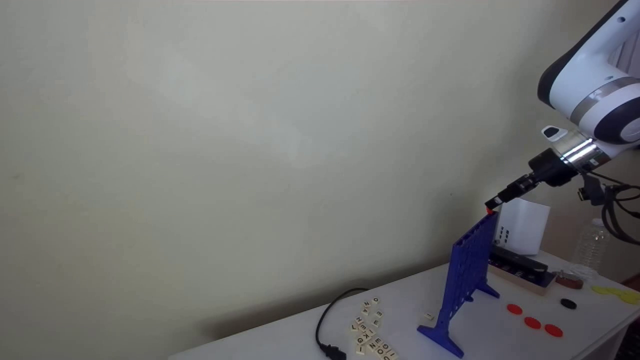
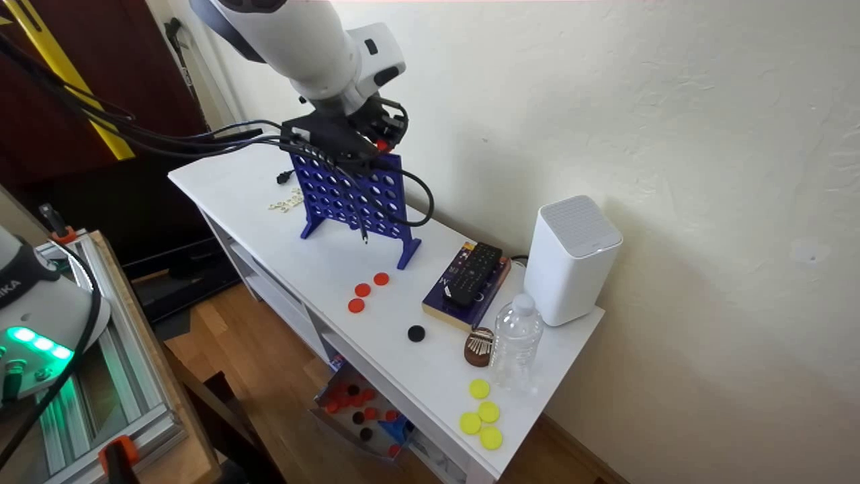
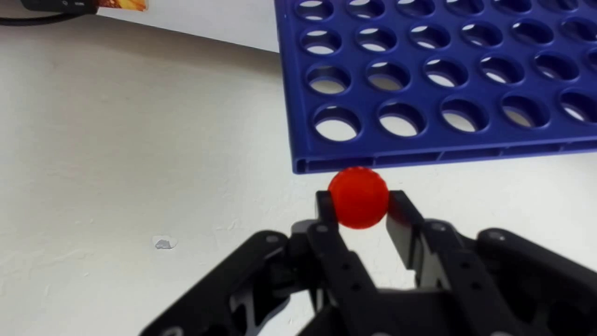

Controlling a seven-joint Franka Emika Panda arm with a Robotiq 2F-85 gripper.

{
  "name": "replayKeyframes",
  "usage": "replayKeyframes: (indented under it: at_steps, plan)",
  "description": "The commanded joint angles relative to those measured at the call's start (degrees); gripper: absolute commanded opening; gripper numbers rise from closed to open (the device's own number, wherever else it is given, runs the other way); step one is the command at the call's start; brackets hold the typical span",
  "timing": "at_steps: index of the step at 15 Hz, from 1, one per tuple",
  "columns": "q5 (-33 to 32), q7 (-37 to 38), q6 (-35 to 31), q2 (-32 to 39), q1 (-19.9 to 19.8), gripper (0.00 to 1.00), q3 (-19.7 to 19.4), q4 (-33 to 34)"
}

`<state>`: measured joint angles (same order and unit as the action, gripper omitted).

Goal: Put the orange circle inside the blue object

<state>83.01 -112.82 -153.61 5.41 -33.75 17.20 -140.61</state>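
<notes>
1. The gripper [image 3: 361,205] is clamped on the orange-red disc [image 3: 358,198], pinching its rim between the fingertips [image 3: 325,207], near the middle of the wrist view.
2. The disc is at the slotted top edge of the blue rack [image 3: 421,94], which fills the upper right of the wrist view; both exterior views put it by the rack's top corner. Whether it touches, or has dipped into a slot, I cannot tell.
3. The step in hand looks like lining up with the end slot [image 3: 338,164]. The disc seems off-centre toward the divider [image 3: 374,162], so a slight shift to that view's left may help (judged by eye; the slant could mislead).
4. Square the disc's flat face with the rack's before lowering; a twisted disc would likely jam.
5. Go down gently, since a sideways shove might tip the rack.
6. Let go only once the rim is between the slot's walls.
</notes>
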Motion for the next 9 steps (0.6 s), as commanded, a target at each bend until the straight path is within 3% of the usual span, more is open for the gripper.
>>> replayKeyframes:
  at_steps: [1,9]
  plan:
    - [2.1,-2.4,0.6,0.3,-0.5,0.08,-0.3,0.5]
    - [2.5,-3.2,1.2,0.3,-1.4,0.08,-0.5,0.3]
